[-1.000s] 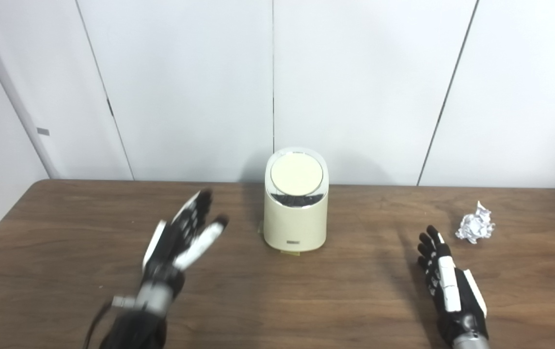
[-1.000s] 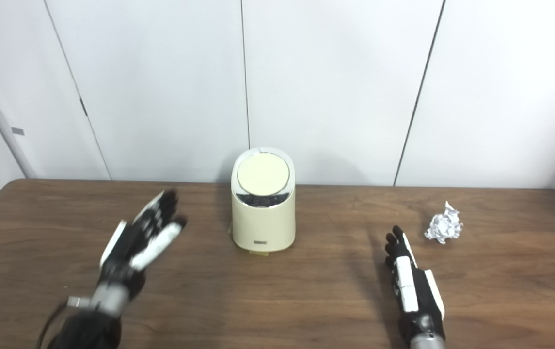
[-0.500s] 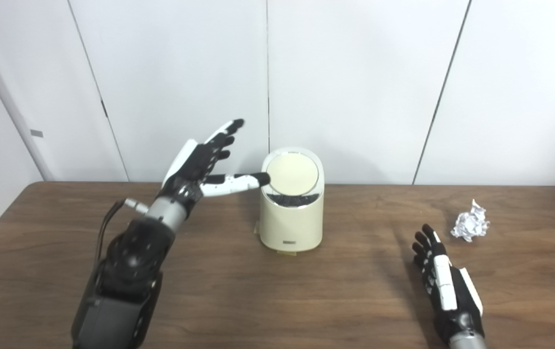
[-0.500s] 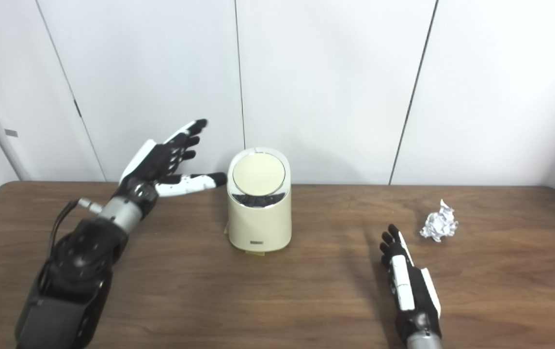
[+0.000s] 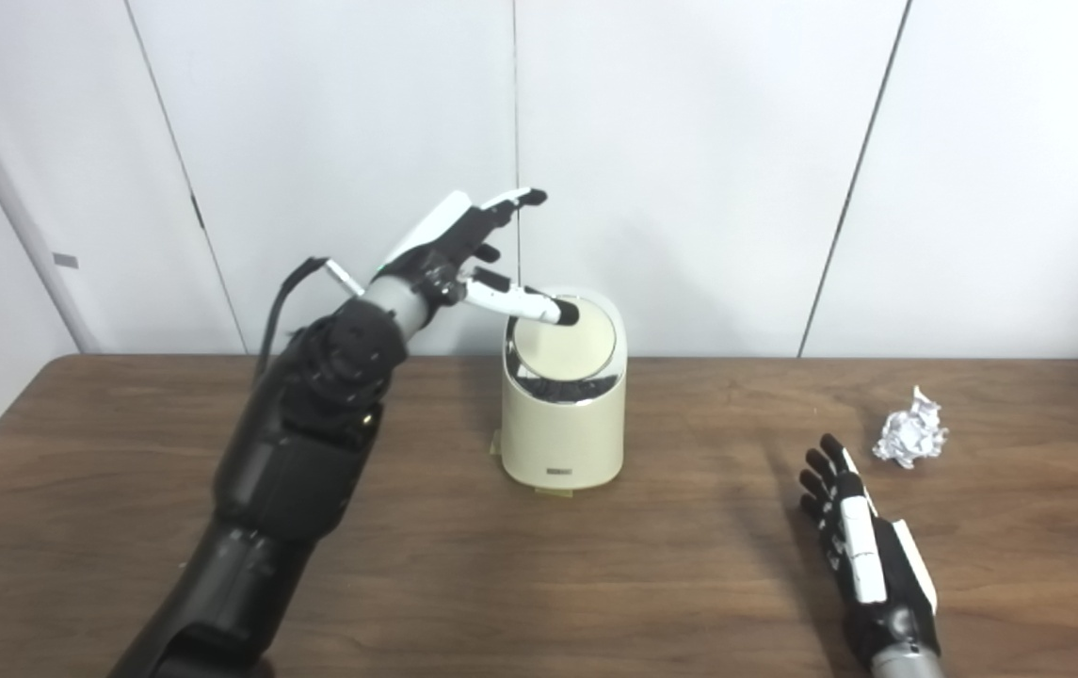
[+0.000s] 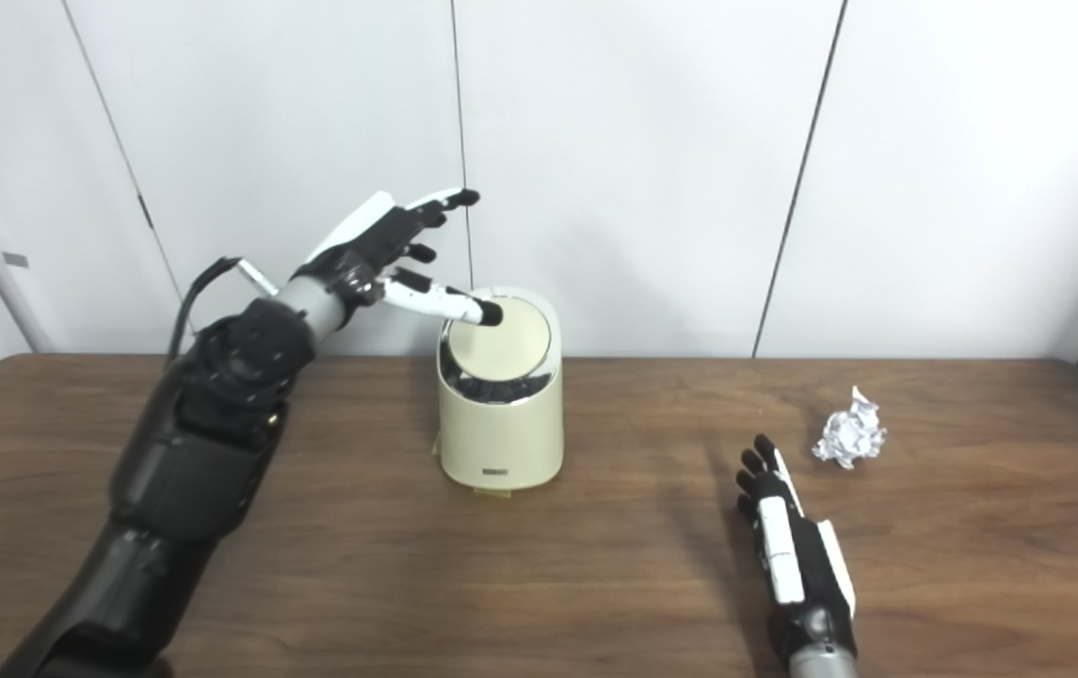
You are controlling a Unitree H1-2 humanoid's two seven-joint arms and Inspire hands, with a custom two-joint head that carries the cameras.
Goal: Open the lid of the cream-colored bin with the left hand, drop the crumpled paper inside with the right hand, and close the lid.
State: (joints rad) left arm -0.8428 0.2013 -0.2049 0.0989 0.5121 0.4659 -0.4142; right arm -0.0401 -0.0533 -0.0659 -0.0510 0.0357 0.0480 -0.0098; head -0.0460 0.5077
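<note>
**Left robot hand is brought up to the lid; the bin is not yet opened**

The wooden surface [image 5: 463,584] is seen with only a few things on it, and it is noted that the whole picture is shifted a little since one second ago, so a small move of the camera is assumed and not a move of the things.

The biggest change is found in the left arm. One second ago it was held low over the surface, well to the left of the bin. Now it is raised and stretched forward, and the left robot hand [image 5: 449,254] is placed above the upper left side of the cream-colored bin [image 5: 562,424]. The hand is released, with the fingers spread apart and nothing grasped. The thumb is pointed to the round lid [image 5: 562,344], and its dark tip is seen at the top edge of the lid. If the tip is really touching cannot be told from these two views.

The bin is standing at the same place, near the middle of the surface and close to the wall. The lid is still closed, so the first step is judged as only begun.

The right robot hand [image 6: 788,556] is left almost unmoved, held on edge just above the surface with fingers extended and empty. The crumpled paper [image 6: 847,440] is lying near it, apart from the fingers, at the right side and not yet taken.
</note>
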